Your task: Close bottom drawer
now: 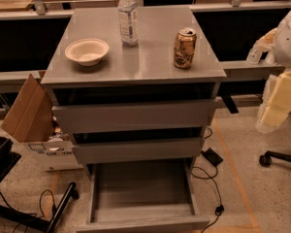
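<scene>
The grey cabinet (pixel 136 72) stands in the middle of the camera view. Its bottom drawer (pixel 143 223) is pulled far out toward me. The plain grey front is at the lower frame edge and the shallow empty tray (pixel 143 186) is exposed. The middle drawer (pixel 136 150) and the top drawer (pixel 133 115) above it each stick out slightly. My right gripper is in view at the right edge. A white rounded shape (pixel 288 28) at the right edge may be part of my arm.
A white bowl (pixel 87 50), a clear bottle (pixel 128 16) and a golden can (pixel 185 47) stand on the cabinet top. A cardboard box (pixel 29 110) leans at the left. A black stand (pixel 19 198), floor cables (pixel 211 178) and a chair base (pixel 281 157) flank the cabinet.
</scene>
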Controlling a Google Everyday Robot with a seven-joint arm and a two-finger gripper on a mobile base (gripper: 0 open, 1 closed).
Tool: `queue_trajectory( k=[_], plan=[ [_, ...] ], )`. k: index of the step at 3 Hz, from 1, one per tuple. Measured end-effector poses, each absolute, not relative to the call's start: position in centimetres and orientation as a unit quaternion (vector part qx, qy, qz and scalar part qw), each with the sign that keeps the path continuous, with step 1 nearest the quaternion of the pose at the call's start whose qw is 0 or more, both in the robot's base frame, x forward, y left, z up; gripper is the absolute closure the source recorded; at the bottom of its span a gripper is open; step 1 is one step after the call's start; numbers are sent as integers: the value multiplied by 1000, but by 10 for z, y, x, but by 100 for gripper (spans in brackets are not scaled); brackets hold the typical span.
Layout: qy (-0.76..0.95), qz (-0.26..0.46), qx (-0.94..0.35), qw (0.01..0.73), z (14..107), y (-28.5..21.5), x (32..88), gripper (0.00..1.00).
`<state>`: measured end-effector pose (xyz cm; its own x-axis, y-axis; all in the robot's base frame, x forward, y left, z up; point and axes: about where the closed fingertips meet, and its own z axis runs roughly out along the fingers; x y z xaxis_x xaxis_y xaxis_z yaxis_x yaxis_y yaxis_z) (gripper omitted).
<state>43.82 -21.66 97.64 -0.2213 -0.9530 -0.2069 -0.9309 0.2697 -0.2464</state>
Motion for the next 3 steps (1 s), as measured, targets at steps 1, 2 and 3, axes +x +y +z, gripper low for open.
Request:
queue_trajectory(
  k=[1,2,3],
  plan=[
    [781,-35,-603,159,976,-217,438,0],
    [778,-23,-605,171,957,-215,438,0],
    [772,6,-605,196,910,-213,423,0]
  ],
)
